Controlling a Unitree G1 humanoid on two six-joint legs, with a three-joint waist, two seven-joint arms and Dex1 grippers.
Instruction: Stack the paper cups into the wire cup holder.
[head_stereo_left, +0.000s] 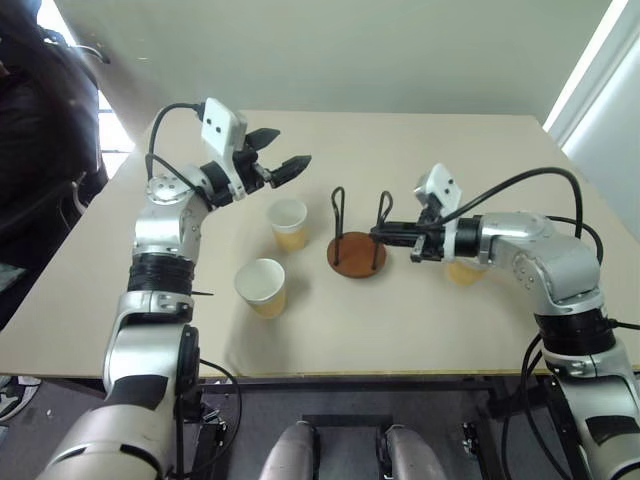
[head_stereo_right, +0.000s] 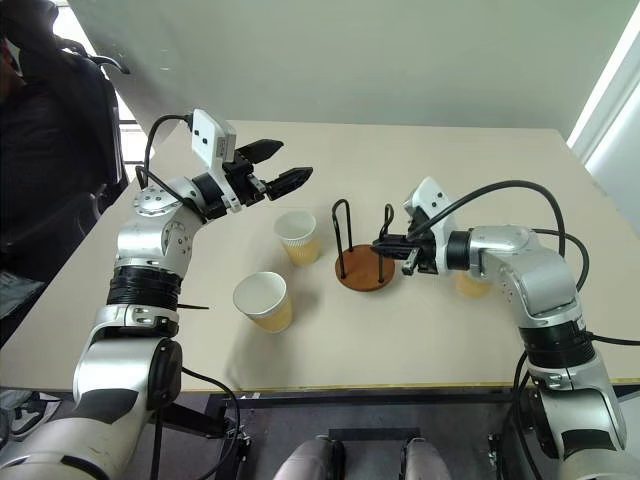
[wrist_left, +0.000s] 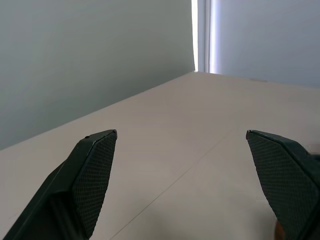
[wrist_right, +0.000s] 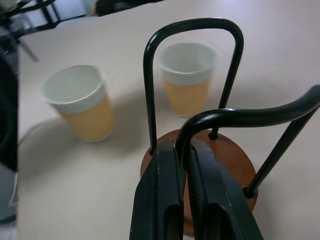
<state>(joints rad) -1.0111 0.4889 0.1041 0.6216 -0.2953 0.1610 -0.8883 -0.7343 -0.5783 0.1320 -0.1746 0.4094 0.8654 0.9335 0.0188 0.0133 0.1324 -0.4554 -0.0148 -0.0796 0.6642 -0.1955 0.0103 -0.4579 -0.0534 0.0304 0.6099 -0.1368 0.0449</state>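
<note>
Right wrist view: right gripper (wrist_right: 186, 150) pinches wire cup holder (wrist_right: 200, 150) loop; pulling risks tipping. Left gripper (head_stereo_left: 278, 152) open at ten o'clock.

Beige table (head_stereo_left: 420, 150) against pale grey wall (head_stereo_left: 350, 50), bright window (head_stereo_left: 600, 50)

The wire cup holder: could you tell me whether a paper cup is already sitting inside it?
No, the wire cup holder is empty, its brown base bare, and three paper cups stand upright on the table beside it.

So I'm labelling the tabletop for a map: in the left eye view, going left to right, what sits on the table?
Near paper cup → far paper cup → wire cup holder → third paper cup, partly hidden behind the right arm.
</note>
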